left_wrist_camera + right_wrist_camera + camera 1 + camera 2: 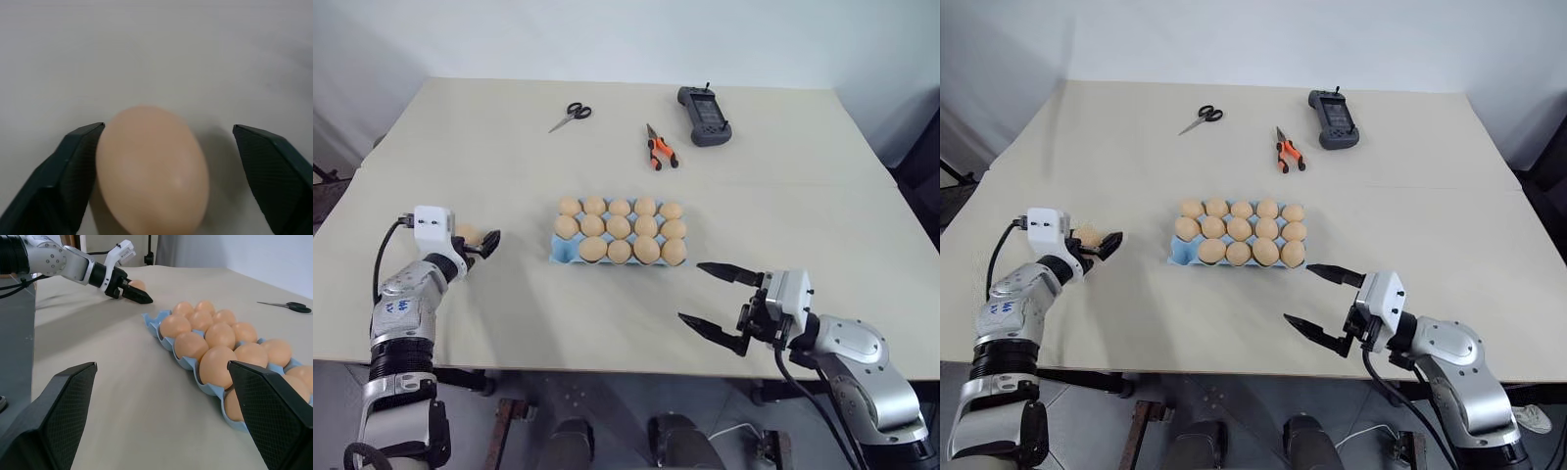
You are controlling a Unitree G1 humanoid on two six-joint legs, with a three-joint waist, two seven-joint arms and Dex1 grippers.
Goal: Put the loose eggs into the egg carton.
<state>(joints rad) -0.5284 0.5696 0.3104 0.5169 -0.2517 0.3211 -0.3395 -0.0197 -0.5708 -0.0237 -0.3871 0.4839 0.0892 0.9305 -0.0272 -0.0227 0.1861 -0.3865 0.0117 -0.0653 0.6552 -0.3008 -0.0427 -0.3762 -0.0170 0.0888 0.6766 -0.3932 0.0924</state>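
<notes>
One loose egg (151,169), pale tan, lies on the table at the left, well apart from the egg carton (560,253). My left gripper (487,242) is open around it. One finger (73,166) touches the shell, while a gap remains at the other finger (274,171). The light blue carton sits mid-table holding several eggs, and its front-left cup is empty. My right gripper (691,291) hovers open and empty near the table's front edge, right of the carton. In the right wrist view the carton (151,318) lies ahead of it.
Scissors (571,116), orange-handled pliers (659,149) and a black handheld controller (704,115) lie at the far side of the beige table (803,196). The table's front edge runs just below my right gripper.
</notes>
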